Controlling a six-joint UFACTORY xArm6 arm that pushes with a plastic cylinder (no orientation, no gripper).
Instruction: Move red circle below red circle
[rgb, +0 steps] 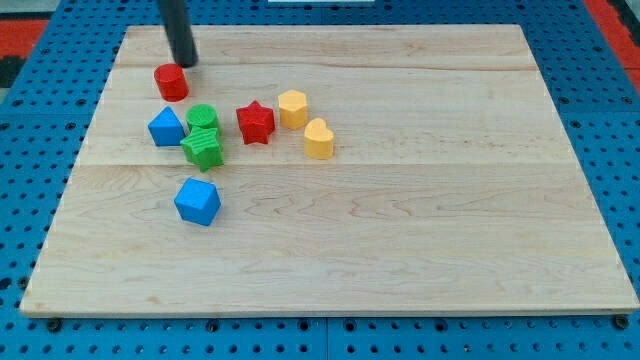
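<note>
A red circle block (171, 82) sits near the board's top left. My tip (186, 63) is just above and slightly right of it, close to its upper edge or touching it; I cannot tell which. The dark rod rises from there out of the view's top. A red star block (255, 123) lies to the right and lower. I see only one red circle.
Below the red circle are a blue block (166, 128), a green circle (202, 117) and a green star (204, 149), close together. Another blue block (197, 201) lies lower. A yellow hexagon (292, 108) and a yellow heart-like block (318, 139) lie right of the red star. The wooden board (400, 250) rests on a blue pegboard.
</note>
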